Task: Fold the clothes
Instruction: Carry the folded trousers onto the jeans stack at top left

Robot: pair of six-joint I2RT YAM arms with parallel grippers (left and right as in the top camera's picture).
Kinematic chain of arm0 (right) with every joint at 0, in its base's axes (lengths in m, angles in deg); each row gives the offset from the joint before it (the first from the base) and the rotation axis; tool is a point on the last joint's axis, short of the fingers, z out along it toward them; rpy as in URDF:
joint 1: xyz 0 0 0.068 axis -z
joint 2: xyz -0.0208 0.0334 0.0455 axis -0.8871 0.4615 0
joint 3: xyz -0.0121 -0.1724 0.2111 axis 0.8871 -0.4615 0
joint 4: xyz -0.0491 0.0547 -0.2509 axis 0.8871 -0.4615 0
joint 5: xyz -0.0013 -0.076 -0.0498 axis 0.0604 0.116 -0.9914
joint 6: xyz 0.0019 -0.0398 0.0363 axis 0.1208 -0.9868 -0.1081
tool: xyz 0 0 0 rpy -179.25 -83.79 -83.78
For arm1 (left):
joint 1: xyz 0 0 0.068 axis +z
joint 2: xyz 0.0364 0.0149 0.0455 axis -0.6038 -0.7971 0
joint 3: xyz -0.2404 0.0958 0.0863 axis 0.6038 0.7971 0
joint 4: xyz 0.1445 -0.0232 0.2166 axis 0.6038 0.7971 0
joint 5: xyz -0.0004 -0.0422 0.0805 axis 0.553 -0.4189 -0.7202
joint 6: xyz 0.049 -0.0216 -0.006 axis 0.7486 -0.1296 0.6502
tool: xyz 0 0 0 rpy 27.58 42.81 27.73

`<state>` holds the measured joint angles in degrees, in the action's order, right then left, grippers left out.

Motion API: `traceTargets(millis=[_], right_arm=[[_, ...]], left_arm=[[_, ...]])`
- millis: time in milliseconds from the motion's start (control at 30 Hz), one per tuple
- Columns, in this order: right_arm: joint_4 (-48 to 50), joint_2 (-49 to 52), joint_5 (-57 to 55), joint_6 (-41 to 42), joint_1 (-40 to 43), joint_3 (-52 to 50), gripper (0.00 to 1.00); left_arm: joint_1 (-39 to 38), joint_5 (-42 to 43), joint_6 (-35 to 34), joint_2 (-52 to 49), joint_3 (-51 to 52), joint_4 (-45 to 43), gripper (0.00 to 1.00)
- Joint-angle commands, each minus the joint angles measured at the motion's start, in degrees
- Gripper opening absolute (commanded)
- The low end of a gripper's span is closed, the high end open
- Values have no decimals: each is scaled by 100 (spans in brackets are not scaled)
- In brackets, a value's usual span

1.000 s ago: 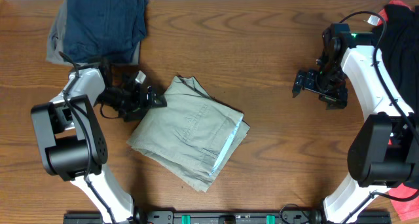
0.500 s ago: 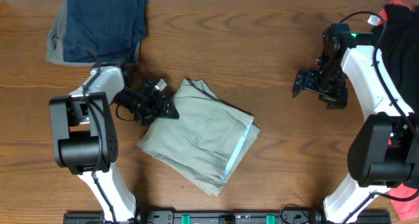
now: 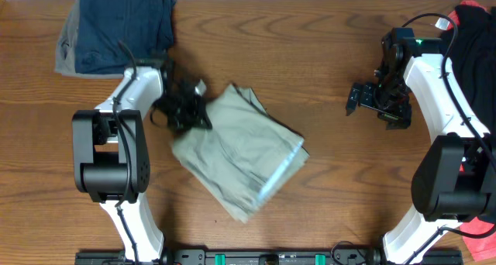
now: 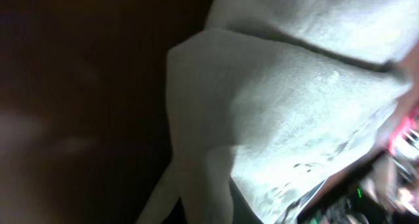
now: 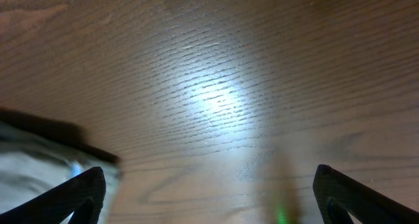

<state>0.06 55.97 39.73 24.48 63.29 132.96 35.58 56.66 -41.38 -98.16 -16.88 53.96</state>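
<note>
1. While the khaki shorts (image 3: 236, 153) lay folded in a slanted block on the wooden table (image 3: 310, 56), left of its middle, a paler strip of lining showed along their right edge.
2. The left gripper (image 3: 194, 110) sat at the shorts' upper left corner, touching the cloth with its jaws closed. Some fabric was pinched between them.
3. Its wrist camera saw mostly blurred, pale woven cloth (image 4: 294, 99) pressed close against dark wood.
4. The right gripper (image 3: 364, 98) hung well apart from the shorts on the right side of the table. Its jaws were spread wide and held nothing, and its wrist view showed only wood grain between its dark fingertips (image 5: 72, 198).
5. A stack of navy and grey garments (image 3: 116, 25) lay at the far left corner, and a black and red garment (image 3: 473, 25) lay at the right edge.
6. A small white tag (image 3: 443, 22) showed beside the red garment, but any print on it was too small to read.
</note>
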Motion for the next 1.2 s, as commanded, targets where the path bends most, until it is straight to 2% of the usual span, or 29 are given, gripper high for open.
traceTargets(millis=[0,133,267,533,767,1167], right_arm=[[0,-11,-59,-66,-4,74,99],[0,-11,-59,-66,-4,74,99],[0,-11,-59,-66,-4,74,99],[0,-11,-59,-66,-4,74,99],[0,-11,-59,-66,-4,74,99],[0,-11,-59,-66,-4,74,99]], left_arm=[[17,-728,-269,0,-857,-39,6],[17,-1700,-372,0,-1668,-326,6],[24,-2269,-457,0,-2085,-831,6],[24,-3285,-581,0,-2166,-2129,6],[26,-4207,-573,0,-2404,-2693,6],[175,-4339,-404,2,-3418,-2498,6]])
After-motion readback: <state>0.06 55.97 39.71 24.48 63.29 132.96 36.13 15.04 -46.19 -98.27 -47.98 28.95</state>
